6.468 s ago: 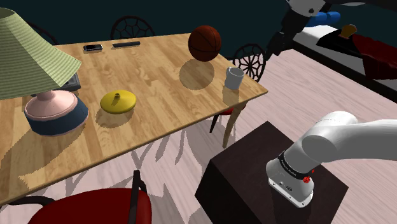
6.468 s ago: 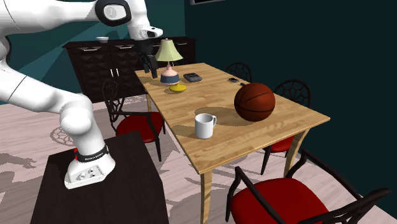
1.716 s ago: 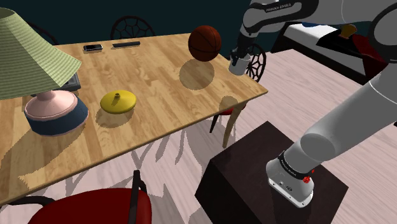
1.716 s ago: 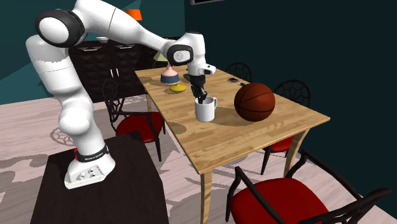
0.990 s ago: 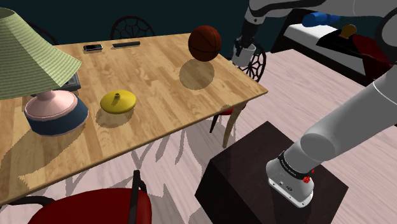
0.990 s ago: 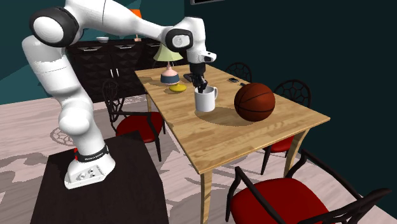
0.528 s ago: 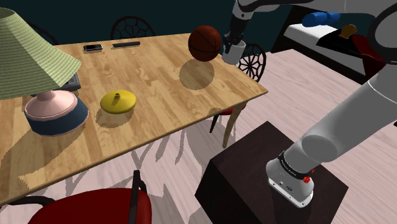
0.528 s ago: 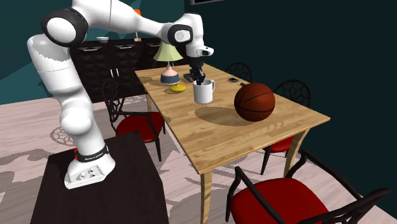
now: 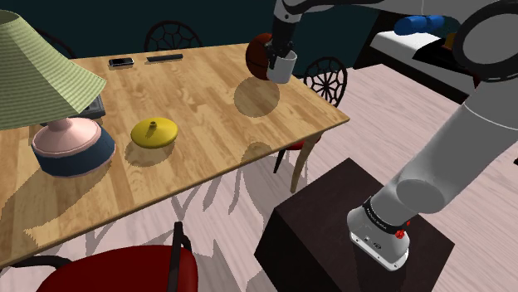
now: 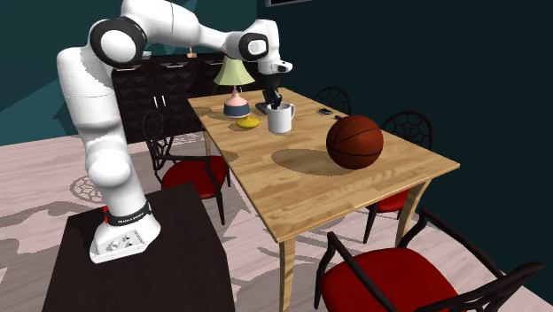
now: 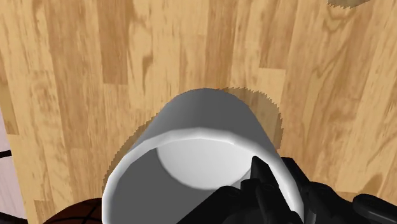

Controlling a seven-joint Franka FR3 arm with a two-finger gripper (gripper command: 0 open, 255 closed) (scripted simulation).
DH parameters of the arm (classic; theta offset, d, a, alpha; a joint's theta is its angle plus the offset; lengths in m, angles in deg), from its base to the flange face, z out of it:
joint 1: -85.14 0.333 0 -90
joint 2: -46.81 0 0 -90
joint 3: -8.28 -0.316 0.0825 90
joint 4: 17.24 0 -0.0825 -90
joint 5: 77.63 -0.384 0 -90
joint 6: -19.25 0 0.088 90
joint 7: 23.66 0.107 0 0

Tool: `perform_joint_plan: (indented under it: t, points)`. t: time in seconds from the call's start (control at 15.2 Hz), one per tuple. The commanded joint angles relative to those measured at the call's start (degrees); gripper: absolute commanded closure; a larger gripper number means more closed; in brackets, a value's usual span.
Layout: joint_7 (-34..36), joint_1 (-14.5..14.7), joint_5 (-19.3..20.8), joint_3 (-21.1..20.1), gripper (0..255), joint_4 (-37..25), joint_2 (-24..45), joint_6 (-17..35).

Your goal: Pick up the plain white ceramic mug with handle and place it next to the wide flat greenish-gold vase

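The hand [image 10: 274,107] clasps the white mug [image 10: 282,120] by its rim, aloft above the wooden table [image 10: 354,191], basketball [image 10: 354,142] near.

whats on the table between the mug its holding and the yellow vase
Nothing. In the shoulder view the stretch of wooden table between the lifted white mug and the yellow vase is bare wood, with only shadows on it.

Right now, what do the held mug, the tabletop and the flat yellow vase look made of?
The plain white mug: smooth, uniform white-grey, no texture or gloss; could be ceramic, but the look leaves it open. The light brown rectangular tabletop: wood, with visible plank lines and grain. The wide flat yellow vase: even mustard colour, matte shading; material unclear.
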Motion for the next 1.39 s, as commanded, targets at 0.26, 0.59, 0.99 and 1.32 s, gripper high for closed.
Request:
perform_joint_plan:
  t: [0.26,0.59,0.99,1.32]
  points:
    - [7.2,4.0,1.3,-2.9,255,-9.9,7.7,-2.3]
    - [12.4,7.8,2.8,-4.5,255,-21.6,15.9,-6.0]
    - [17.6,13.1,4.9,-5.5,255,-43.4,29.8,-14.1]
    - [19.2,16.0,5.7,-5.3,255,-57.9,39.3,-19.1]
